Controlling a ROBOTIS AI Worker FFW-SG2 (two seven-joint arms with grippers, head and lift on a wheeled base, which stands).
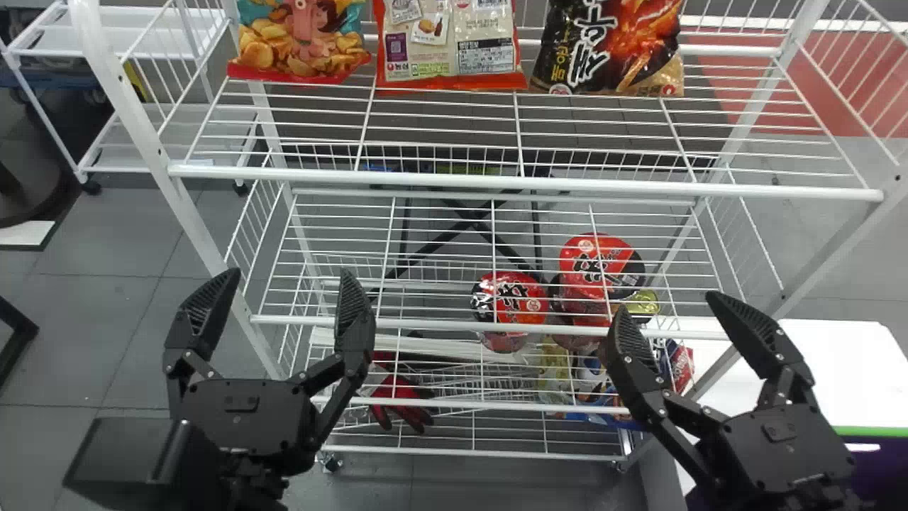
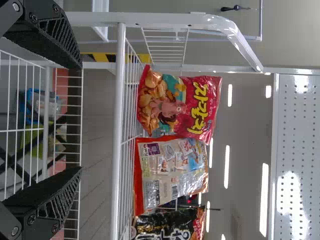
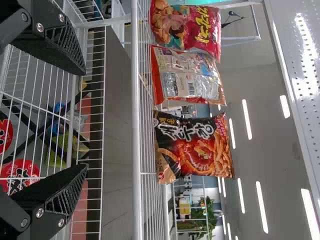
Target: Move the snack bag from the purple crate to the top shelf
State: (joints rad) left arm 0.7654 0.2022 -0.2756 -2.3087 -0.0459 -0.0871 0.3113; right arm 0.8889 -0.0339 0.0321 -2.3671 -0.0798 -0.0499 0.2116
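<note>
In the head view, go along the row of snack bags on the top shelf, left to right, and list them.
Teal-and-red bag, orange-edged pale bag, black bag.

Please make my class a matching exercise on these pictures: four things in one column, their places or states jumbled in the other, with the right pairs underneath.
Things
1. Black snack bag
2. Teal-and-red snack bag
3. Red-and-black glove
4. Right gripper

Places and states
A. On a low shelf
B. Right end of the bag row, head view
C. Open, holding nothing
D. Left end of the bag row, head view

Right pairs: 1-B, 2-D, 3-A, 4-C
</note>
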